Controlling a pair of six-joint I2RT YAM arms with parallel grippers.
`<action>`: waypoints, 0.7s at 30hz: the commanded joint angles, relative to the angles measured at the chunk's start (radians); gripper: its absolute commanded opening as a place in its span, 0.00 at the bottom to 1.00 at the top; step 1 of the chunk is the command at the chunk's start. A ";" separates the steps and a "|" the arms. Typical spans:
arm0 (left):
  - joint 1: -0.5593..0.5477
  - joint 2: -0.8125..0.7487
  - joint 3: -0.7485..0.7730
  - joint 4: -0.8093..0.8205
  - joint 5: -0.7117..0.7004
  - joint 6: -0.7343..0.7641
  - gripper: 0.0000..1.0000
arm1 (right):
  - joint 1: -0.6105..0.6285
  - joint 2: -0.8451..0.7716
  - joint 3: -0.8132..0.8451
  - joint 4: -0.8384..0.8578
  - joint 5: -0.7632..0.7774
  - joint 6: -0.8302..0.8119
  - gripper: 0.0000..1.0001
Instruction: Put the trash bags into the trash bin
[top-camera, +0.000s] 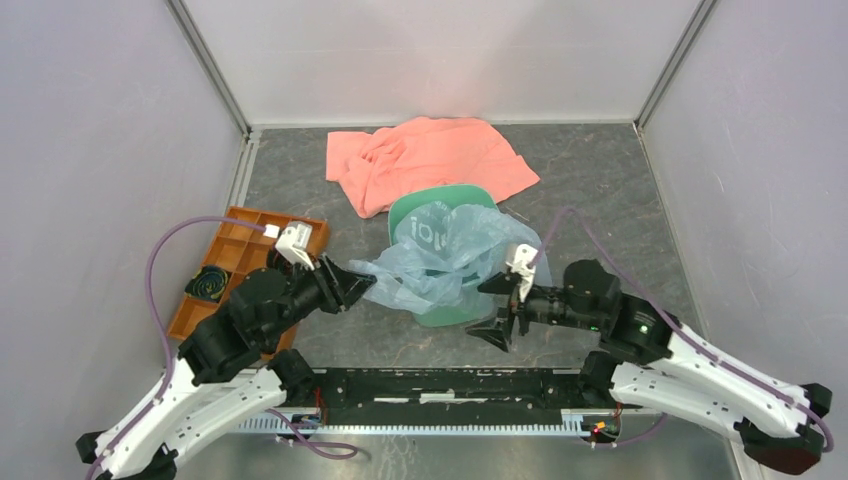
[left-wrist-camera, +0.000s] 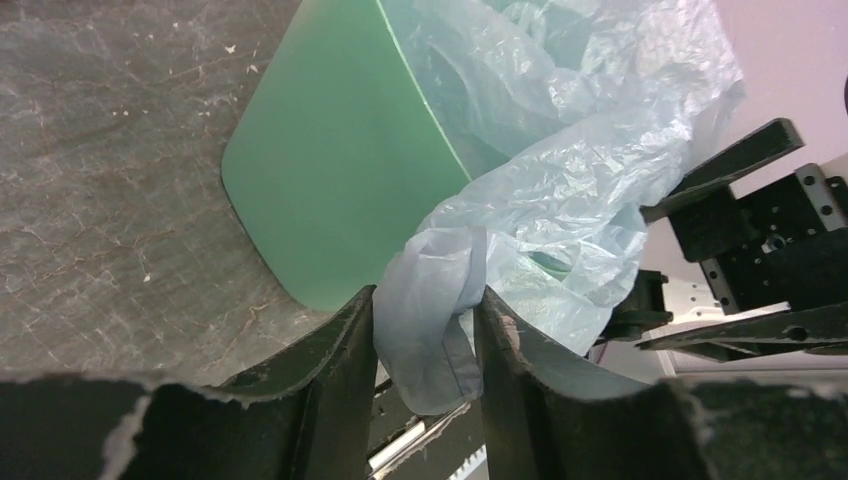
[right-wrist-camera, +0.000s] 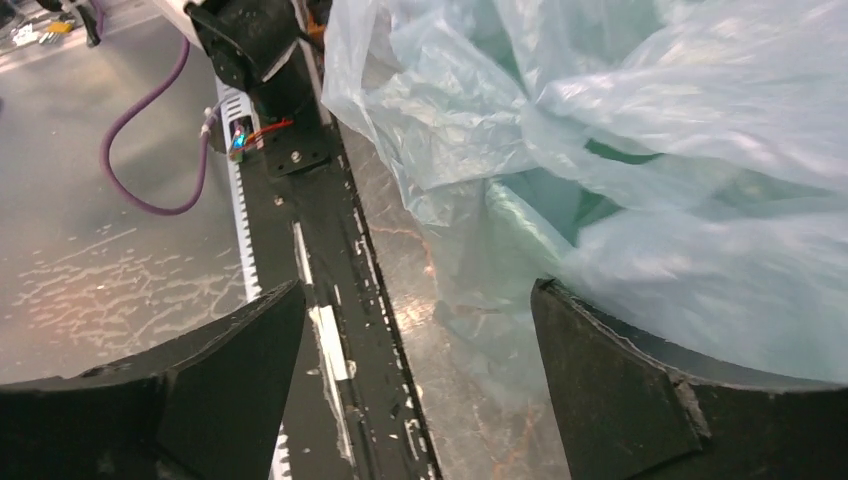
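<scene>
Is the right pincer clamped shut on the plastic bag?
No, the right pincer is wide open beside the plastic bag, squeezing nothing.

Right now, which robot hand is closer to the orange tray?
Left. The left gripper is right beside the orange tray, pinching the blue bag. The right gripper hangs open just right of the green bin.

The bin (top-camera: 442, 197) stands near the middle of the table (top-camera: 600, 190). The bag (top-camera: 450, 255) lies draped over the bin's mouth and spills past its left and near sides. Behind the bin, at its far rim, the cloth (top-camera: 425, 160) is spread toward the table's back edge. Well to the bin's left sits the tray (top-camera: 240, 250). Left of the bin, the left gripper (top-camera: 365, 283) pinches the bag's trailing corner. Just right of the bin, toward the front, the right gripper (top-camera: 495, 310) hangs with jaws apart, the bag beside it
</scene>
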 joint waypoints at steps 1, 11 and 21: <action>0.004 -0.050 -0.007 0.063 -0.039 -0.026 0.50 | 0.001 -0.112 0.074 -0.118 0.043 -0.045 0.94; 0.003 -0.067 -0.025 0.083 -0.024 -0.027 0.32 | -0.001 -0.319 0.089 -0.343 0.441 0.128 0.94; 0.004 -0.062 -0.046 0.082 -0.018 -0.024 0.02 | 0.000 -0.498 -0.020 -0.333 0.890 0.400 0.98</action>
